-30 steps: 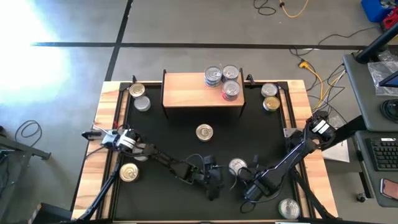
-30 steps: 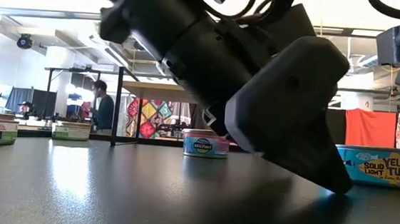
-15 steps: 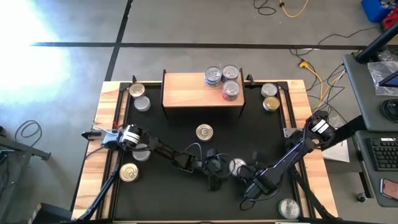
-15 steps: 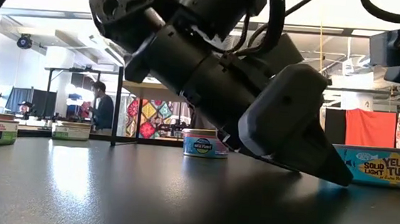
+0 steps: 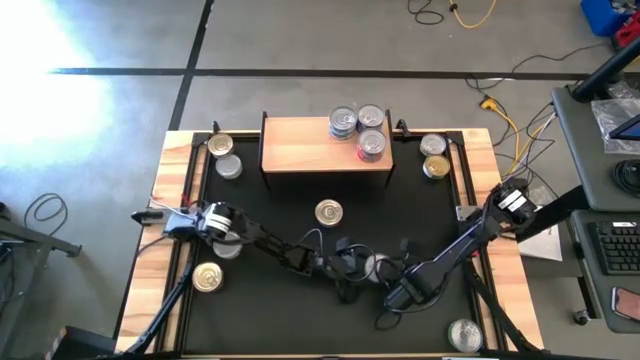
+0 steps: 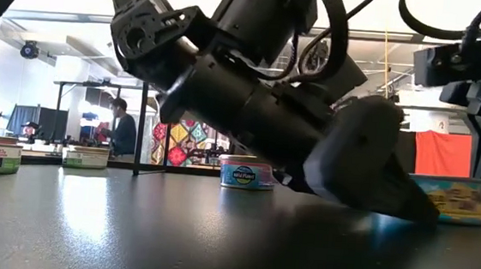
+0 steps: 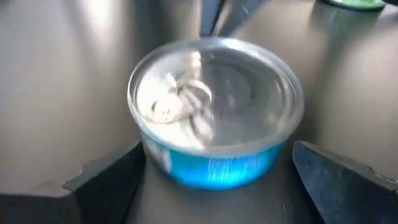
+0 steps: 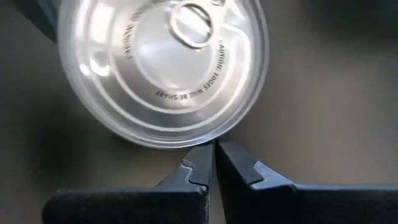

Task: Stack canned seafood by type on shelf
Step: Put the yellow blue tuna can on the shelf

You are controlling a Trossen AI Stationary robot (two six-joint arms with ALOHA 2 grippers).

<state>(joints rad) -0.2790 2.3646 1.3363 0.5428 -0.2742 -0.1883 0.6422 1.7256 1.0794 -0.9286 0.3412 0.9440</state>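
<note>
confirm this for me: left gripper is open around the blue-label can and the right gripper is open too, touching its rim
Not quite. The left gripper does stand open around the blue-label can, but the right gripper is shut, not open. The right wrist view shows its two fingertips pressed together, right at the can's rim.

— What is the can (image 7: pixel 214 112) made of?
— Shiny silver metal on top, with a smooth blue paper label round it.
— And the surface (image 5: pixel 280 220)?
— Black and a bit shiny, with pale wood edges. The shelf (image 5: pixel 300 145) is smooth light wood.
— The fingers (image 8: pixel 205 165)?
— Dull black plastic.
</note>
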